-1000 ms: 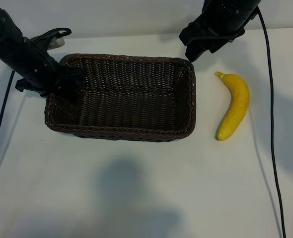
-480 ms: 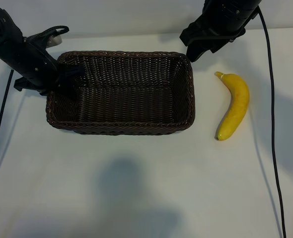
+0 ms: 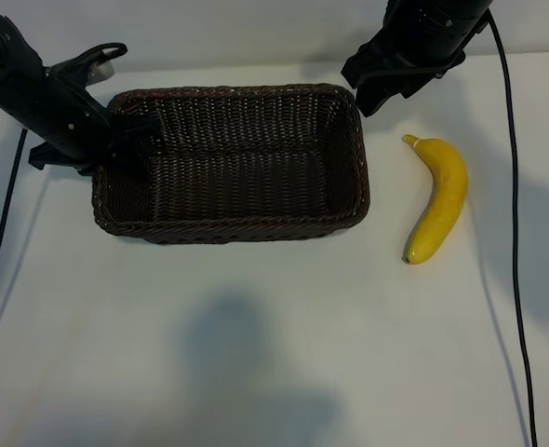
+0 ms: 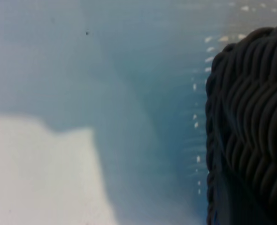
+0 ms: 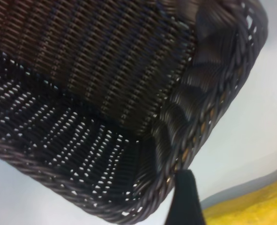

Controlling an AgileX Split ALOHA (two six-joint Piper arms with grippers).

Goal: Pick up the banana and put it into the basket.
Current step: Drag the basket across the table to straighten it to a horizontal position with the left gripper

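Gripping the left end wall of the basket (image 3: 228, 163), our left pincer (image 3: 130, 140) is sitting narrowed on the braided rim, one finger reaching inside the weave and the other staying outside (the fingertips themselves are partly lost against the dark wicker in the exterior view). In the left wrist view we are seeing only a slab of that dark woven rim (image 4: 251, 131) pressed close to the camera, with the pale table (image 4: 40, 178) blurred beyond it.

Our right pincer (image 3: 366, 93) is hanging spread wide and holding nothing, hovering just over the basket's far right corner. In the right wrist view one dark fingertip (image 5: 185, 197) is showing just outside that corner, with the open weave of the basket's floor and walls (image 5: 82, 84) filling most of the picture and a strip of yellow banana (image 5: 251, 206) peeking in beyond the rim.

Moving outward, we are finding the banana (image 3: 437, 200) lying flat on the white table (image 3: 274, 354), apart from the basket's right side, its stem end pointing toward the right arm and its curve bowing away from the basket. The basket is standing empty. Black cables (image 3: 512, 233) are trailing down both outer edges of the table.
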